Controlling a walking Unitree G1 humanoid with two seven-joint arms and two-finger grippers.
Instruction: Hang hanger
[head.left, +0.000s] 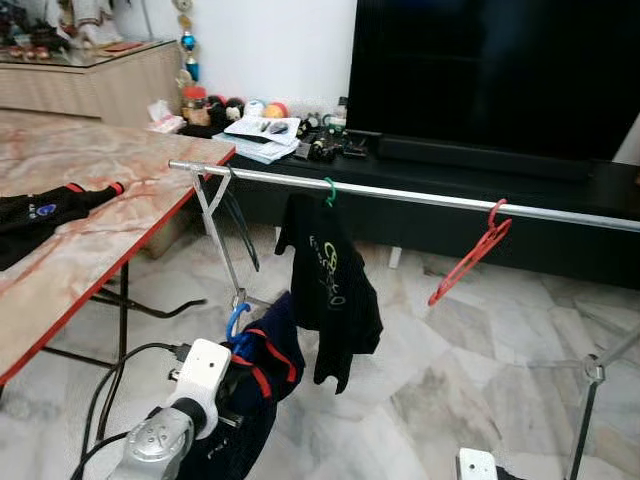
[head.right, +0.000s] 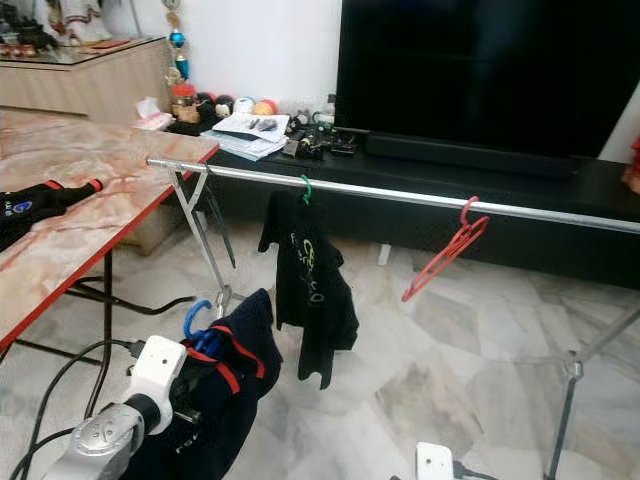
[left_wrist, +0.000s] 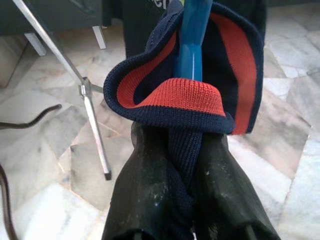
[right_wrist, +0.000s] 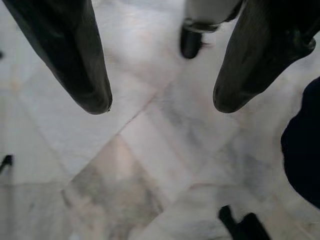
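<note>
My left gripper (head.left: 240, 365) is low at the front left, shut on a blue hanger (head.left: 237, 321) that carries a navy garment with red trim (head.left: 262, 375). In the left wrist view the black fingers (left_wrist: 150, 190) pinch the navy collar (left_wrist: 185, 100) below the blue hanger neck (left_wrist: 192, 40). The hook sits well below the silver rail (head.left: 400, 195) of the drying rack. On that rail hang a black shirt (head.left: 330, 285) on a green hanger and an empty red hanger (head.left: 470, 255). My right gripper (right_wrist: 162, 107) hangs open above the marble floor.
A marble-patterned table with a red edge (head.left: 90, 200) stands at the left with a dark garment (head.left: 40, 215) on it. A black TV (head.left: 490, 70) and low console sit behind the rack. The table's dark, bent metal legs stand on the floor near the rack's leg (head.left: 225, 250).
</note>
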